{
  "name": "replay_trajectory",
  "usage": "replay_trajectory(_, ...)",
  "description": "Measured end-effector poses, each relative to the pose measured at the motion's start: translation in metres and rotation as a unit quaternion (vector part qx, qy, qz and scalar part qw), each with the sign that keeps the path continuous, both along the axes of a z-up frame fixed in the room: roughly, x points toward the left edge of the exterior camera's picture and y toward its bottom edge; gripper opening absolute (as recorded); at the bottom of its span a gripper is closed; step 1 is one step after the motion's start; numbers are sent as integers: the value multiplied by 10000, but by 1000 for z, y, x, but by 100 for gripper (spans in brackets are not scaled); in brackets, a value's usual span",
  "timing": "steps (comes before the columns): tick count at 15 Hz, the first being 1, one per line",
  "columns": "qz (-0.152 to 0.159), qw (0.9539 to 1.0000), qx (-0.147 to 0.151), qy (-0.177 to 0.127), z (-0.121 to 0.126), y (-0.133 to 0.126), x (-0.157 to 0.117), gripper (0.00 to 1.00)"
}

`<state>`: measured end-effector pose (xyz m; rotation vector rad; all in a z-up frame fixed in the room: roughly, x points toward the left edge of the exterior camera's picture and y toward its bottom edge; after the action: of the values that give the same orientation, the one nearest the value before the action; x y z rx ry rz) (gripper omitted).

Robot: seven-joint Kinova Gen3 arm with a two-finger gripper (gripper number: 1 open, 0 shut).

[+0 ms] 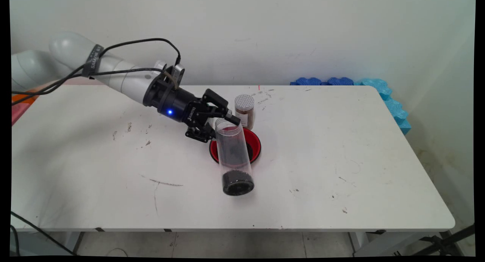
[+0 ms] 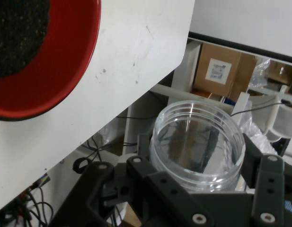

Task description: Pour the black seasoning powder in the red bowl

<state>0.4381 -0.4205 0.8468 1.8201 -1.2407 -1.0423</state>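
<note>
Clear plastic jar [image 1: 233, 156], tall cylinder, held near its open mouth by the gripper [image 1: 221, 121]; fingers closed on the rim end, one either side in the hand view, jar mouth [image 2: 198, 142] seated between them. Jar is tilted, mouth up toward the gripper, closed base low and toward the camera, with dark granules [image 1: 238, 181] pooled at that base end. Can't tell whether the base rests on the white table [image 1: 341, 148] or hangs just above it. Behind and under the jar sits a red bowl [image 1: 254, 144], dark granular stuff visible in it in the hand view [image 2: 18, 33]. Small spice jar [image 1: 244, 111] with perforated lid and brown contents stands upright just behind the bowl, close to the gripper's fingers. Risks, as judgement: grip is at the very end of a long jar with the weight at the far end, so it could pivot or slip in the fingers; any swing could clip the spice jar and knock it over; tipping the mouth down away from the bowl would scatter granules on the table.
</note>
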Motion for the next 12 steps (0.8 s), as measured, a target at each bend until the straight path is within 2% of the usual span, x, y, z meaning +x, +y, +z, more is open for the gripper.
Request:
replay_trajectory(6,315,9979,549,154,-4,-2,-1,0)
replay_trajectory(12,594,9913,1132,314,-5,2,2,0)
